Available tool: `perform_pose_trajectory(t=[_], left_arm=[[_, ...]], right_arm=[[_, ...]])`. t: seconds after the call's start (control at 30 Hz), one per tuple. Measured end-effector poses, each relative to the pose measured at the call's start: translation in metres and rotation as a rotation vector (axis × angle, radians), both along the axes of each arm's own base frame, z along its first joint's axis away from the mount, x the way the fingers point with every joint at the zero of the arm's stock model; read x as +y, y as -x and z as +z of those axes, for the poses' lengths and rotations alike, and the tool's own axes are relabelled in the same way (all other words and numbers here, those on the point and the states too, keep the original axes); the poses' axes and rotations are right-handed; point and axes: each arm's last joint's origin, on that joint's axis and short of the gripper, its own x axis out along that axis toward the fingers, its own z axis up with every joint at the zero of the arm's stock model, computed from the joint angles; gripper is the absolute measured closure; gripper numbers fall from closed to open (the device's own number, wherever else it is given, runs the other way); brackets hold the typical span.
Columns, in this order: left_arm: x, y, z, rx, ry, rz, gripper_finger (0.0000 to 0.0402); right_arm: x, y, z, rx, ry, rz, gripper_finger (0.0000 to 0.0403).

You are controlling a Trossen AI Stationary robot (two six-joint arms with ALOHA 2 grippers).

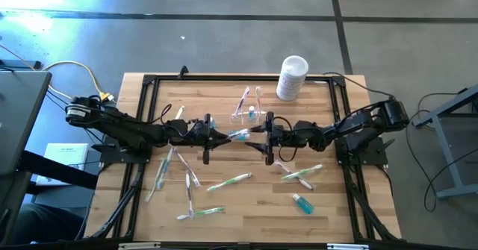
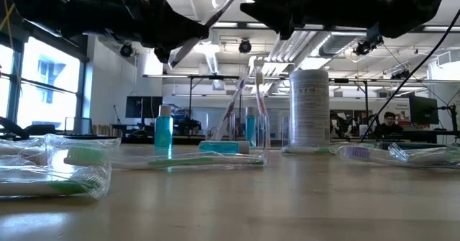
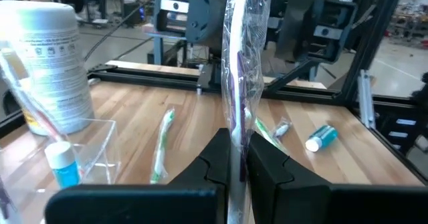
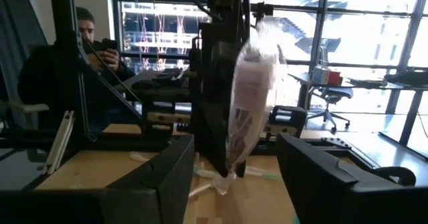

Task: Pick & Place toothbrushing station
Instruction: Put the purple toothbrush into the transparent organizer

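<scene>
Toothbrushing station (image 1: 249, 113): clear hard plastic holder, upright on wooden bench (image 1: 328, 213), far centre, near white cylindrical container (image 1: 291, 77); brushes inside lean upward. Left tool (image 1: 222, 137) clamped on crinkly plastic-wrapped toothbrush (image 3: 239, 83), long axis toward right tool (image 1: 263, 135), fingers spread, gripping nothing.

wrapped toothbrush (image 3: 239, 83) tip (cut off), blurred

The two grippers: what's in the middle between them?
A wrapped toothbrush, pinched by the left gripper, reaching toward the open right gripper. The high view shows it.
</scene>
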Motion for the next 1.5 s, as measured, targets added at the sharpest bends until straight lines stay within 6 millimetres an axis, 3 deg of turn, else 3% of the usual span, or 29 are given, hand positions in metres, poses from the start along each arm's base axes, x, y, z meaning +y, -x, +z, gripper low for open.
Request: perform_pose_trajectory(t=[0.27,0.63,1.0,1.2,1.5], left_arm=[[0.0,-0.002,0.002,-0.001,-0.007,0.011,0.0384],[-0.001,-0.023,-0.003,0.038,-0.036,0.014,0.0384],[-0.001,-0.023,-0.003,0.033,-0.039,0.014,0.0384],[-0.001,-0.023,-0.003,0.041,-0.037,0.014,0.0371],[-0.001,-0.023,-0.005,0.062,-0.093,0.013,0.0368]], right_arm=[[-0.004,0.0,0.003,-0.024,0.0,-0.018,0.0199],[-0.01,-0.001,0.002,-0.021,0.001,-0.034,0.0211],[-0.01,-0.001,-0.002,0.026,0.044,-0.045,0.0219],[-0.01,-0.001,-0.002,0.027,0.086,-0.051,0.0269],[-0.01,-0.001,-0.003,0.036,0.118,-0.051,0.0389]])
